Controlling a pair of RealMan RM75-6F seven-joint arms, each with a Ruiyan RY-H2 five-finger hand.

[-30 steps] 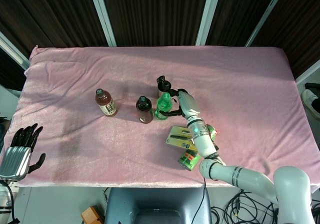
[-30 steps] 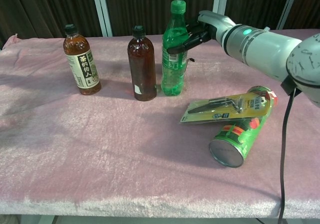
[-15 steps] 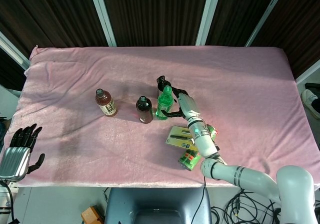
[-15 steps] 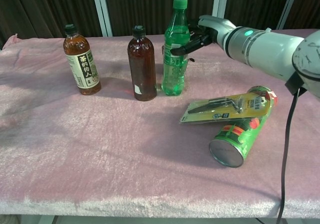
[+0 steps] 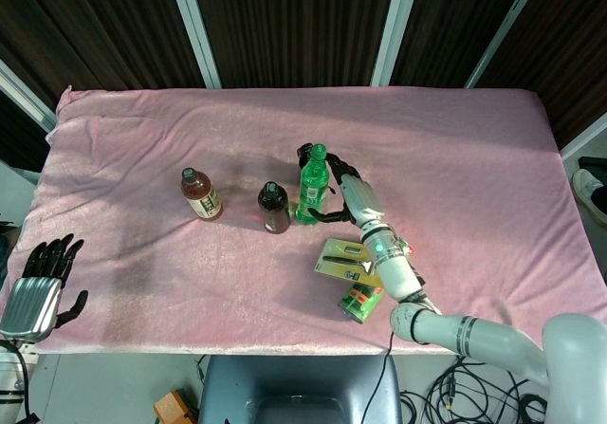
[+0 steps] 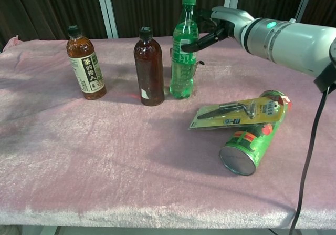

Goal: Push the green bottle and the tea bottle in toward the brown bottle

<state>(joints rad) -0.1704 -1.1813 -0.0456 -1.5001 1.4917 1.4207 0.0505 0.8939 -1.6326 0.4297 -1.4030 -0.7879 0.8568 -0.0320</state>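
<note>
The green bottle (image 5: 311, 182) (image 6: 184, 48) leans away from me on the pink cloth, just right of the brown bottle (image 5: 273, 206) (image 6: 149, 69), with a narrow gap between them. The tea bottle (image 5: 200, 194) (image 6: 85, 64) stands apart, farther left. My right hand (image 5: 343, 194) (image 6: 215, 27) is at the green bottle's right side. Its fingers are spread and their tips touch the bottle's upper body. My left hand (image 5: 43, 277) hangs off the table's near left corner, fingers apart and holding nothing.
A green can (image 5: 360, 301) (image 6: 252, 140) lies on its side near the front right, and a yellow packaged tool (image 5: 343, 258) (image 6: 239, 110) rests on it. A dark-capped object (image 5: 304, 151) stands just behind the green bottle. The pink cloth (image 5: 455, 158) covers the table.
The green bottle's top has swung away from me, so it now leans back. My right hand has risen along its side. The brown bottle, the tea bottle and my left hand have not moved.
</note>
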